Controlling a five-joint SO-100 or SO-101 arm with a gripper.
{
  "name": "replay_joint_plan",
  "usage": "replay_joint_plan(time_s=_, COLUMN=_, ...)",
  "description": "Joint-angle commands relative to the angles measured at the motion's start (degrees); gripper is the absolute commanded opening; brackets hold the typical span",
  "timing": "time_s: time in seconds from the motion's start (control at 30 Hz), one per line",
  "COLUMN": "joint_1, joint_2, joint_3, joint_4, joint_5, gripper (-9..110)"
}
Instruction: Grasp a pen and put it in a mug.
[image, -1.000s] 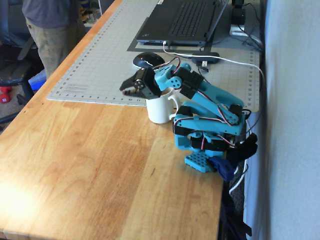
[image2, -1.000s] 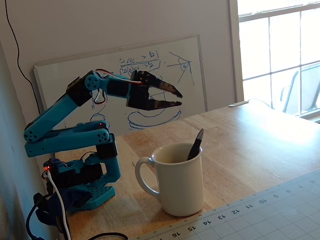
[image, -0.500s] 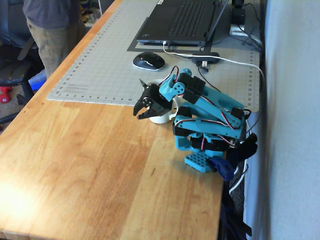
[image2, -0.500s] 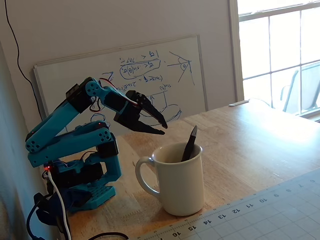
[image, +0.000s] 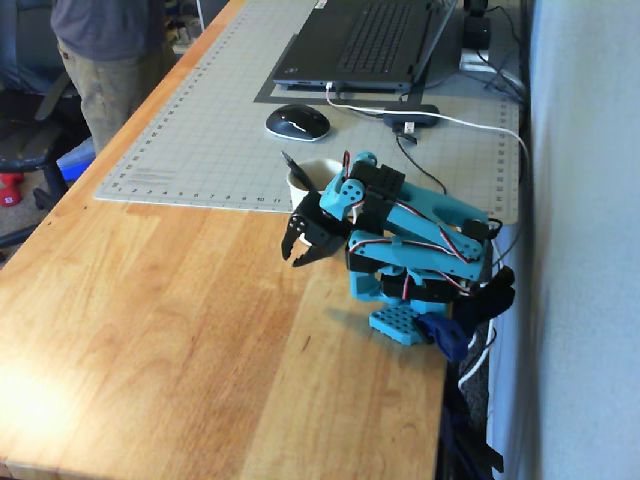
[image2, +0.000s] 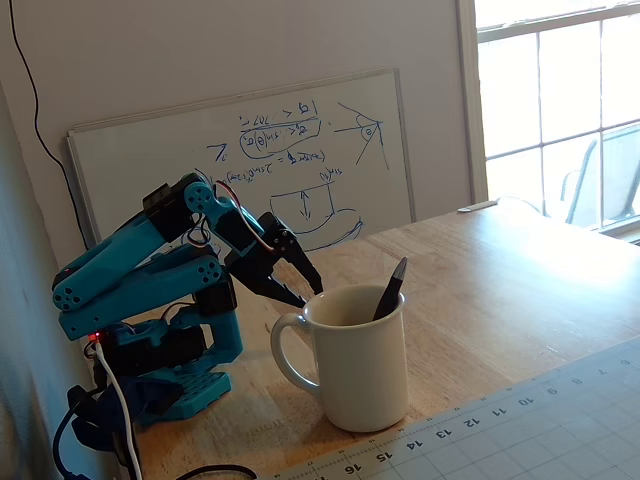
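Note:
The cream-white mug (image2: 355, 370) stands on the wooden table at the edge of the cutting mat; in a fixed view only its rim (image: 305, 178) shows behind the arm. The dark pen (image2: 390, 290) stands tilted inside the mug, its upper end sticking out above the rim (image: 293, 165). The blue arm is folded low over its base. My gripper (image2: 312, 296) hangs beside the mug's rim, apart from it, jaws slightly open and empty; it also shows in a fixed view (image: 292, 259), pointing down above the tabletop.
A grey cutting mat (image: 220, 120) carries a laptop (image: 365, 40) and a mouse (image: 297, 122). White and black cables (image: 470, 125) run by the arm's base. A whiteboard (image2: 300, 160) leans on the wall. A person (image: 100, 60) stands at the table's far left edge.

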Motion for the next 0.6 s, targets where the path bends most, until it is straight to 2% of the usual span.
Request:
replay_joint_plan(time_s=0.0, joint_1=-2.9, joint_2=1.6, joint_3=-0.8, joint_4=0.4, joint_5=1.9, gripper=4)
replay_joint_plan(time_s=0.57, joint_1=-4.7, joint_2=1.6, joint_3=0.0, joint_4=-0.1, joint_5=2.1, gripper=4)
